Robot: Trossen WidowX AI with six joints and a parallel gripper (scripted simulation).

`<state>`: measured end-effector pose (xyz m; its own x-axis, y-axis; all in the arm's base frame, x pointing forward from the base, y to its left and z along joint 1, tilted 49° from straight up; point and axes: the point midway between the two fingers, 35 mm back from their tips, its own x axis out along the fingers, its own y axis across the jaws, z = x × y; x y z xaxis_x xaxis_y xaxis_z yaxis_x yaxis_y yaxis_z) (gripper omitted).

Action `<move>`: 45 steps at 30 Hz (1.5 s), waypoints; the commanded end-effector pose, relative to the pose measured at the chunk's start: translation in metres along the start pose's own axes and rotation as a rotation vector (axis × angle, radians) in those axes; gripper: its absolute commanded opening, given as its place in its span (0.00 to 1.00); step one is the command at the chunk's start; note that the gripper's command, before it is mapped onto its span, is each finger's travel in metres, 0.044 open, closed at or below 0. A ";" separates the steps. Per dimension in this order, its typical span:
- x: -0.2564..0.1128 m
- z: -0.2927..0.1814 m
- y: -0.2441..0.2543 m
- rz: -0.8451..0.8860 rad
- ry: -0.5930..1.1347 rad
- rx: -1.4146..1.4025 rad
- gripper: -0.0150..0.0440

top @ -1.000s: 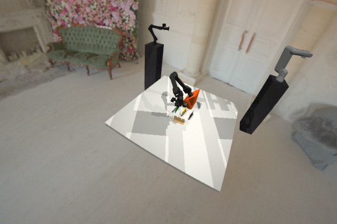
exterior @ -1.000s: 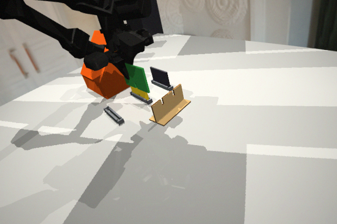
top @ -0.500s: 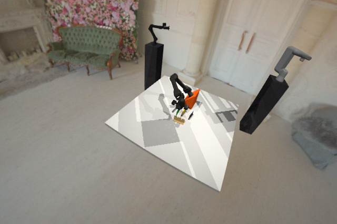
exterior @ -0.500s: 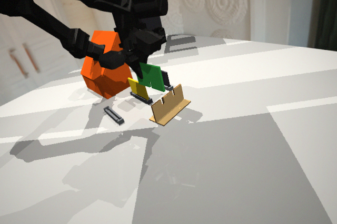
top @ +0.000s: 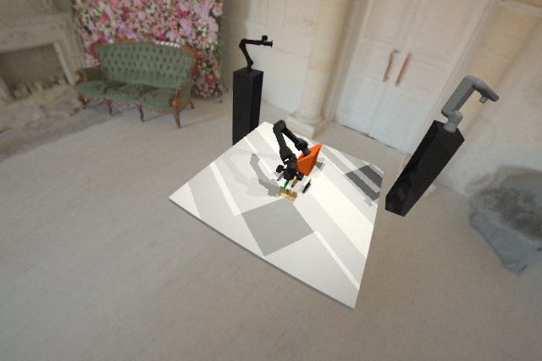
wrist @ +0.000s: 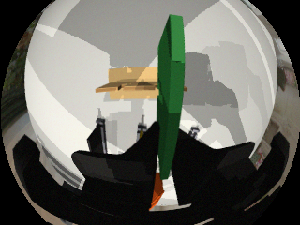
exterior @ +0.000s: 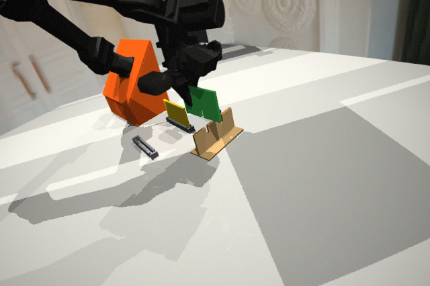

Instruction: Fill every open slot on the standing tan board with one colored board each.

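Green board (top: 286, 184) (exterior: 203, 104) (wrist: 171, 94), top view: a small sliver under the gripper (top: 292, 174) (exterior: 189, 102) (wrist: 160, 126), just beside the tan board (top: 287, 193) (exterior: 227, 119) (wrist: 133, 75) on the white table (top: 306, 252) (exterior: 330, 130) (wrist: 70, 94). Yellow board (top: 294, 181) (exterior: 176, 113) close by.

Exterior view: fingers clamped on the green board near one end. It hangs upright above the tan board, notch facing down; its long axis runs crosswise to the tan board's length. Yellow board upright in its holder (exterior: 179, 125); an empty holder (exterior: 146, 146) nearer the camera. One tan slot shows open; the other is too hidden to judge. To do this well: keep the board plumb, centre notch over slot before lowering, then press straight down until it stops. Gripped off-centre, it could tip under the push.

Wrist view: green board seen edge-on between the fingers, long axis up and down the view, tan board running across behind it. Notch out of sight here, so alignment is best judged from outside. No board locked in yet, as far as visible.
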<state>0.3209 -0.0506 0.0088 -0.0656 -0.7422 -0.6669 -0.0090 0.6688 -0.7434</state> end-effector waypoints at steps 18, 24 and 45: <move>0.020 0.000 0.000 -0.005 -0.002 -0.005 0.25; 0.024 0.000 0.000 -0.005 -0.002 -0.005 0.25; 0.042 0.000 0.000 -0.006 -0.002 -0.005 0.25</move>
<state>0.3178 -0.0802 -0.0174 -0.0669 -0.7434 -0.6655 -0.0103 0.6674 -0.7446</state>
